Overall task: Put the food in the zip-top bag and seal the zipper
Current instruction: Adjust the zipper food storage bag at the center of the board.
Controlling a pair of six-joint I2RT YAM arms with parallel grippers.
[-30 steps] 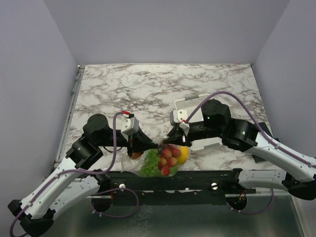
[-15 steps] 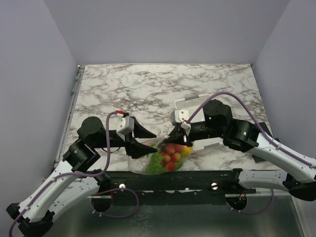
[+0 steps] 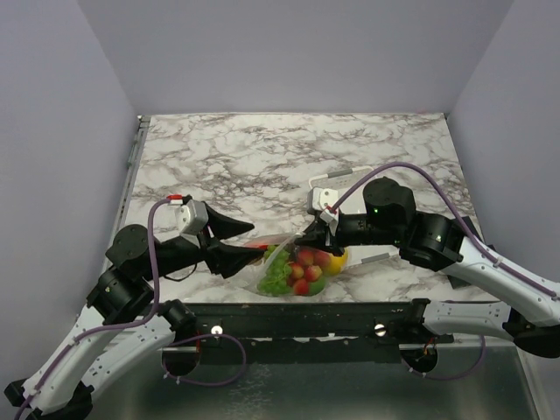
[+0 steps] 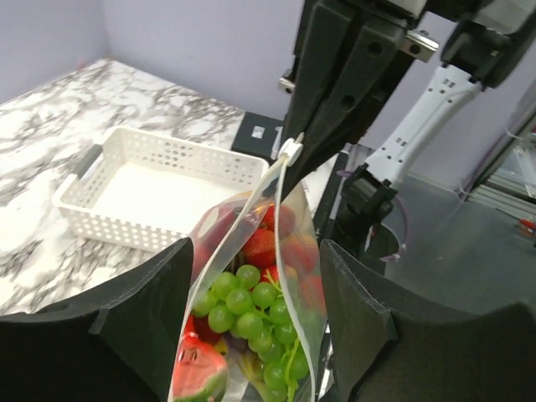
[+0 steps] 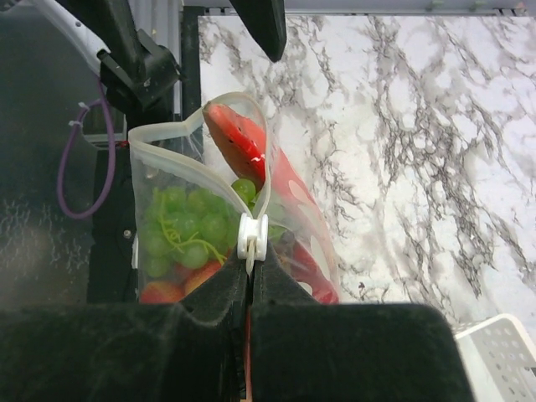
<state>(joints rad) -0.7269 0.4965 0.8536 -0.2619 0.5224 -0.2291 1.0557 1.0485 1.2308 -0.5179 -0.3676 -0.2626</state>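
Observation:
The zip-top bag (image 3: 293,267) stands near the table's front edge, filled with food: green grapes (image 4: 251,301), red strawberries (image 4: 261,247) and a watermelon slice (image 5: 239,138) at its mouth. My right gripper (image 5: 251,272) is shut on the zipper right behind its white slider (image 5: 253,237). Beyond the slider the mouth gapes open. In the top view the right gripper (image 3: 308,236) holds the bag's upper right end. My left gripper (image 4: 251,318) is open, its fingers (image 4: 138,322) either side of the bag's other end, not gripping it. From above, the left gripper (image 3: 249,245) sits left of the bag.
A white slotted basket (image 4: 159,197) lies on the marble table (image 3: 262,157) behind the bag, mostly hidden under the right arm from above. The black frame rail (image 3: 350,319) runs along the front edge just below the bag.
The left gripper has let go of the bag, opened and drawn back to the left. The right gripper has shut on the zipper, and the bag has shifted slightly right.

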